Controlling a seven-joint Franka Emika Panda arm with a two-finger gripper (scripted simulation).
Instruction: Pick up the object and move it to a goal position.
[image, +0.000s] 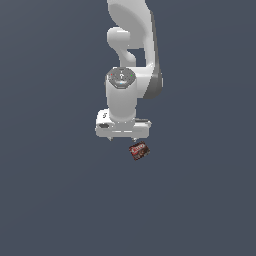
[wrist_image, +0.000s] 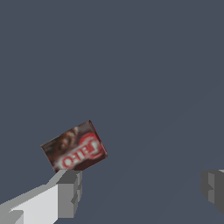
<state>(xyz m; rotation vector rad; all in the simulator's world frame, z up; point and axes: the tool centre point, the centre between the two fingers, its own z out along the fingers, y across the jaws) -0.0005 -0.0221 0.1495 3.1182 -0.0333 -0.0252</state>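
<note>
- You see a white robot arm (image: 131, 60) reaching down over a plain grey-blue floor (image: 50, 200); its gripper (image: 123, 139) points downward.
- The gripper's jaws stand wide apart, holding nothing; in the wrist view one finger (wrist_image: 68, 192) sits just beside the block.
- The block (image: 139, 150), dark brown and red, lies tilted on the floor, just below the gripper toward the exterior view's right.

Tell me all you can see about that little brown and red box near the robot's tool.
The box is a small flat-sided block, dark brown and red, with a white-edged red label whose letters read "JELLO". It looks like printed cardboard. It lies turned at an angle on the plain grey surface, just off the open tool, near one finger and not between the two. Whether that finger touches it is unclear.
</note>
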